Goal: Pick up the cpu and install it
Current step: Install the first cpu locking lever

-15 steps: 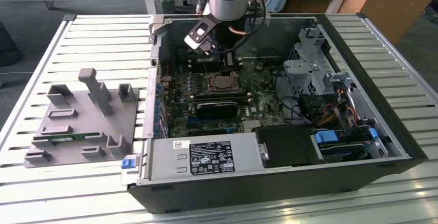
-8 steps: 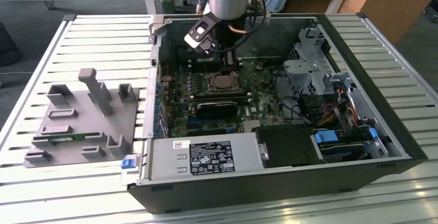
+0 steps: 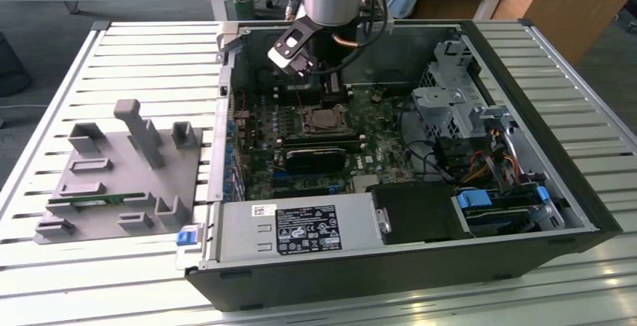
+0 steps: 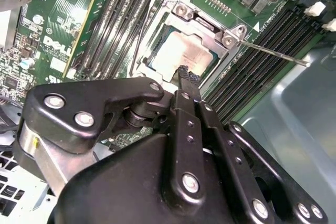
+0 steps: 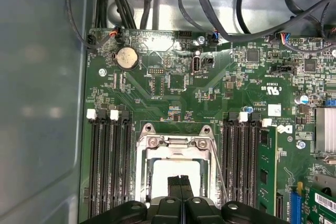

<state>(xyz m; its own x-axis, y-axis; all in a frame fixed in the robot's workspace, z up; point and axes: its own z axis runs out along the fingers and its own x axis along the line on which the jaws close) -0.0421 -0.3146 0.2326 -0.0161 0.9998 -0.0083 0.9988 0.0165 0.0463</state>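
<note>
The cpu (image 3: 321, 120) lies flat in the motherboard socket inside the open computer case (image 3: 587, 214), silver-grey top plate up. In both wrist views the cpu (image 4: 176, 51) (image 5: 157, 178) sits within the metal socket frame (image 5: 176, 141). My gripper (image 3: 333, 101) hangs straight over it, black fingers pressed together with nothing between them. The gripper (image 4: 187, 75) (image 5: 180, 179) has its tips just above one edge of the plate; contact cannot be judged. The thin socket lever (image 4: 273, 52) stands out to one side.
Black memory slots (image 5: 107, 166) flank the socket on both sides. A green card (image 5: 266, 171), cables (image 5: 210, 3) and a drive cage (image 3: 453, 102) crowd the case. The power supply (image 3: 298, 229) is at the front. A grey holder block (image 3: 115, 184) with a green memory stick (image 3: 85, 201) lies outside.
</note>
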